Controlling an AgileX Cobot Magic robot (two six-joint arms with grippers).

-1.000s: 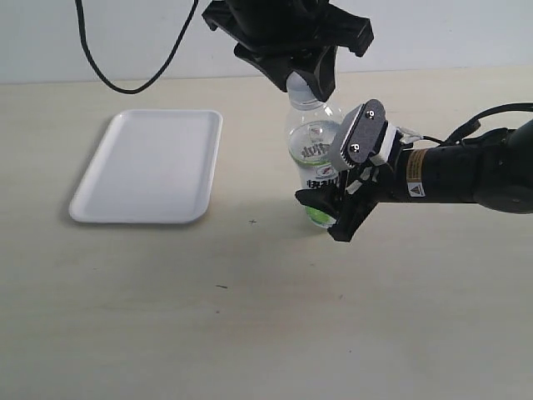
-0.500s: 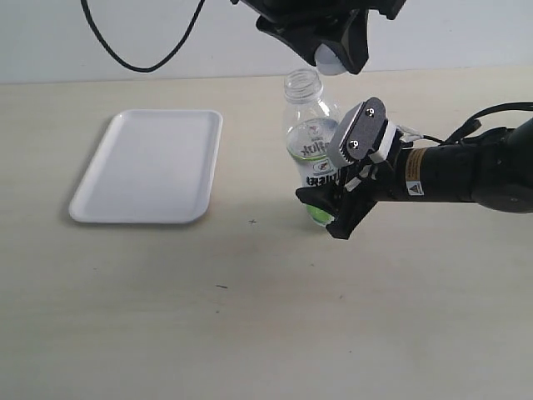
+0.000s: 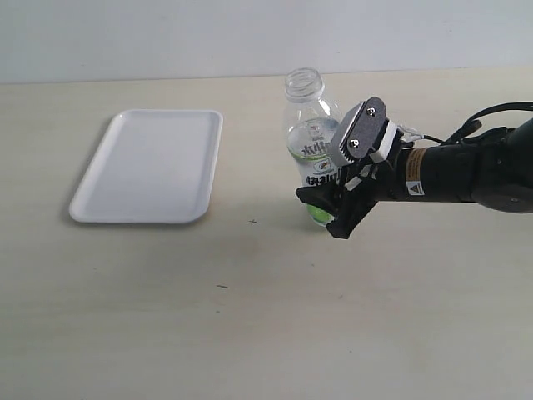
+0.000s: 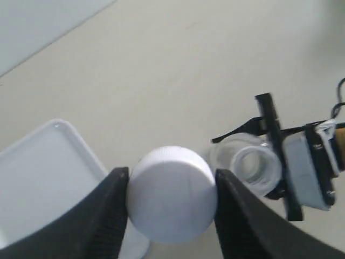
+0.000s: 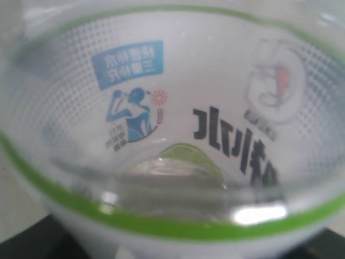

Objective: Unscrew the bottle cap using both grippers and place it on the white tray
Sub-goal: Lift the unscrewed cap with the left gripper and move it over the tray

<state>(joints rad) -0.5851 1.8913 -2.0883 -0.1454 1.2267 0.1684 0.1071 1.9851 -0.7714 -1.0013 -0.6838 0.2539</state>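
The small round white plastic bottle cap (image 4: 172, 200) is pinched at its sides between the two black fingers (image 4: 102, 221) of the left gripper (image 4: 171, 182), which appears only in its own wrist view. The cap is held off the small clear plastic bottle (image 4: 250, 164), whose open mouth lies farther from that camera. A rounded corner of the flat rectangular white tray (image 4: 38, 172) lies on the cap's other side. In the exterior view, the pale beige table (image 3: 250, 333) fills the foreground. Beyond it the right gripper (image 3: 326, 213), black with a grey plate, white fittings and an orange warning label, reaches in from the right. It is clamped on the lower part of the bottle, with a black finger on either side of the white-and-green label (image 3: 315, 158). The bottle stands upright on the table with its threaded neck bare. In the right wrist view the label, with dark characters, a blue figure and a green band, fills almost the whole frame, and the fingers are scarcely seen. The white tray, with rounded corners and a low raised rim, lies flat on the table to the left of the bottle and well apart from it. Farthest back, a plain pale wall (image 3: 166, 33) meets the table's far edge.
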